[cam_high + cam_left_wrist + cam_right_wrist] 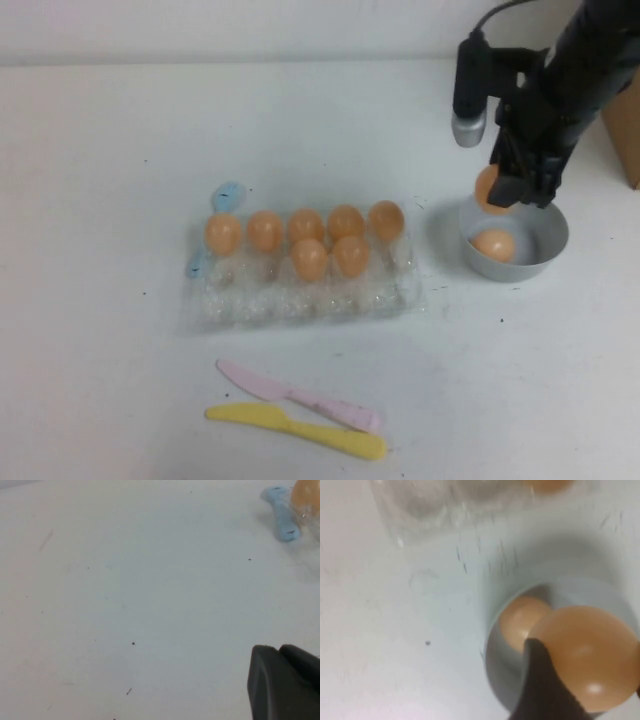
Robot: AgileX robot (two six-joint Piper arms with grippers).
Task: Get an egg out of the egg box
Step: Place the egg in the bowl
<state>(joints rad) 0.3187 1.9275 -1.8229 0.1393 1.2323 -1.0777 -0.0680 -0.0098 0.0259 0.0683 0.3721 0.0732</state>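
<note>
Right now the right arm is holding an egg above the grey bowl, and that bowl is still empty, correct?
Not quite. The right gripper does hold the egg above the grey bowl, but the bowl is not empty: another egg already lies in it, as the high view shows. The left gripper is parked over bare table.

Right gripper at far right, arm reaching down from far side, fingers clamped on egg. Left gripper low over table, left side.
</note>
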